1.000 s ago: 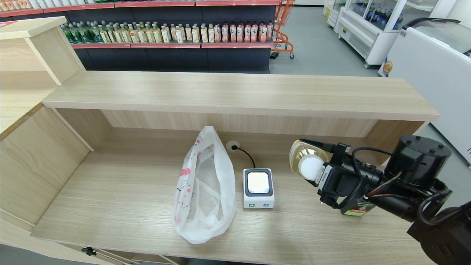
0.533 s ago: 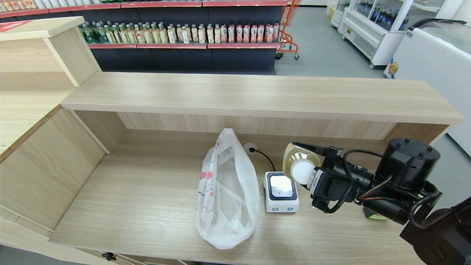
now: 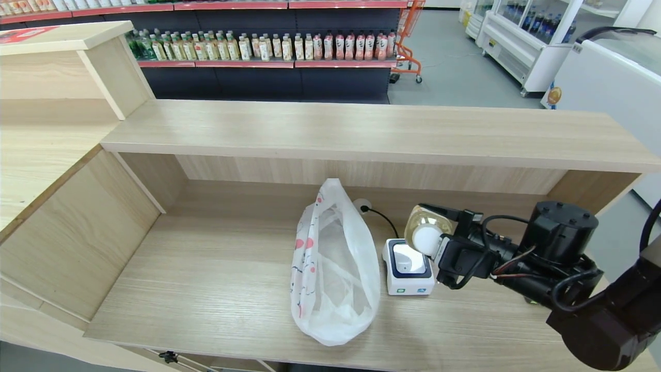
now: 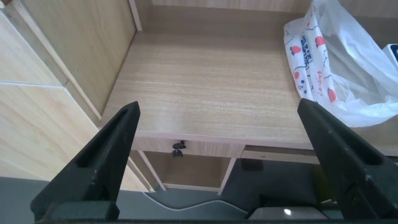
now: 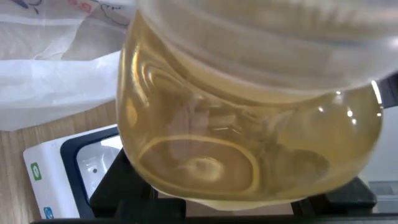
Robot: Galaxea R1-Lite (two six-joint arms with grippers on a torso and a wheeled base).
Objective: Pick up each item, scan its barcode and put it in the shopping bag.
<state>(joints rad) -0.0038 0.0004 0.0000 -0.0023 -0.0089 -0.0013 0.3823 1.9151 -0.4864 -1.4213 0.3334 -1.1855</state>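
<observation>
Head view: the right gripper (image 3: 434, 230) is clamping a bottle (image 3: 424, 235) of yellowish liquid, its white cap facing the camera. The bottle is hanging just over the scanner (image 3: 408, 268), at its right edge. The bag (image 3: 333, 268) is lying open just left of the scanner, nearly touching it. A cable (image 3: 384, 219) is running from behind the scanner to a hole in the counter (image 3: 206, 279).

Step in hand, as I judge it: scanning. The bottle is lifted but not yet bagged. The next move probably calls for turning the barcode towards the scanner window. After that comes carrying the bottle over to the bag's mouth and lowering it in before letting go. The thin plastic may be sagging shut, so the mouth needs care.

Left wrist view: the left gripper (image 4: 217, 155) is spread wide and holding nothing. It is hanging off the counter's near edge, well away from the scanner, on the far side of the bag (image 4: 329, 68).

Right wrist view: the bottle (image 5: 249, 124) is sitting between dark fingers (image 5: 124, 186), with the scanner (image 5: 68, 168) below and the bag (image 5: 50, 68) beyond it.

Surface and room: the counter is pale wood grain with a raised ledge behind the scanner. Past that are drink shelves (image 3: 268, 46), an orange cart (image 3: 408, 46) and white freezers (image 3: 609, 77).
</observation>
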